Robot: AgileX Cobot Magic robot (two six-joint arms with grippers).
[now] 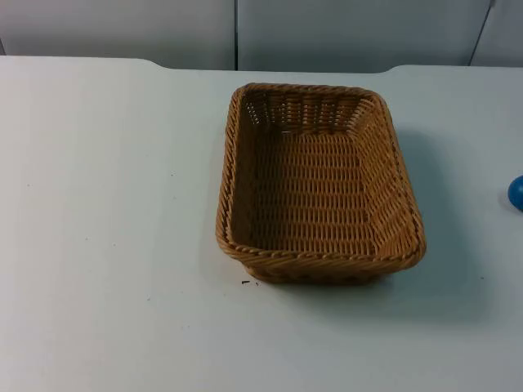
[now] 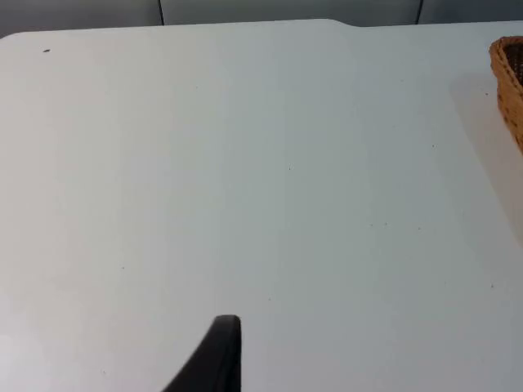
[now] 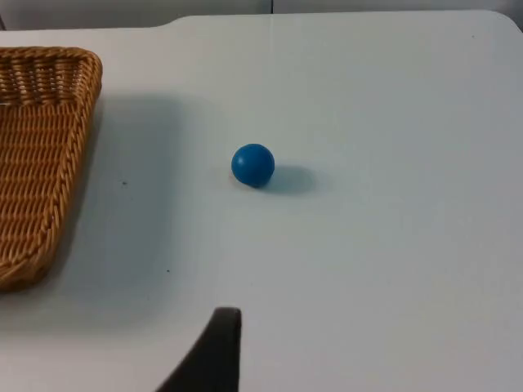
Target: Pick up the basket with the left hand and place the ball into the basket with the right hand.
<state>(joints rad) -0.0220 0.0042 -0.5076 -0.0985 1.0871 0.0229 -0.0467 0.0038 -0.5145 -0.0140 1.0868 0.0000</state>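
Left wrist view: a black fingertip (image 2: 216, 355) of the left tool hangs over bare white table (image 2: 245, 163), and whether that tool is apart or together cannot be told. From there the rectangular tan woven wicker basket (image 2: 509, 82) is well apart, with wide open surface between.

In the right wrist view a black fingertip (image 3: 214, 351) of the right tool likewise stands above the white table, and its state cannot be told either. The small blue round ball (image 3: 252, 165) rests on the table beyond that fingertip, apart from it, casting a soft shadow. The ball lies near the basket's side but clear of it, a strip of bare table between them.

In the top view the basket (image 1: 319, 184) sits flat and upright on the table, its interior holding nothing, its rim braided. The ball (image 1: 516, 193) lies on the basket's right side, on the table. The table's far edge runs behind the basket, where a grey partition wall (image 1: 163, 28) rises. Open white surface spreads on the basket's left and in front of it; a tiny dark speck (image 1: 245, 282) lies just off the basket's near left corner.
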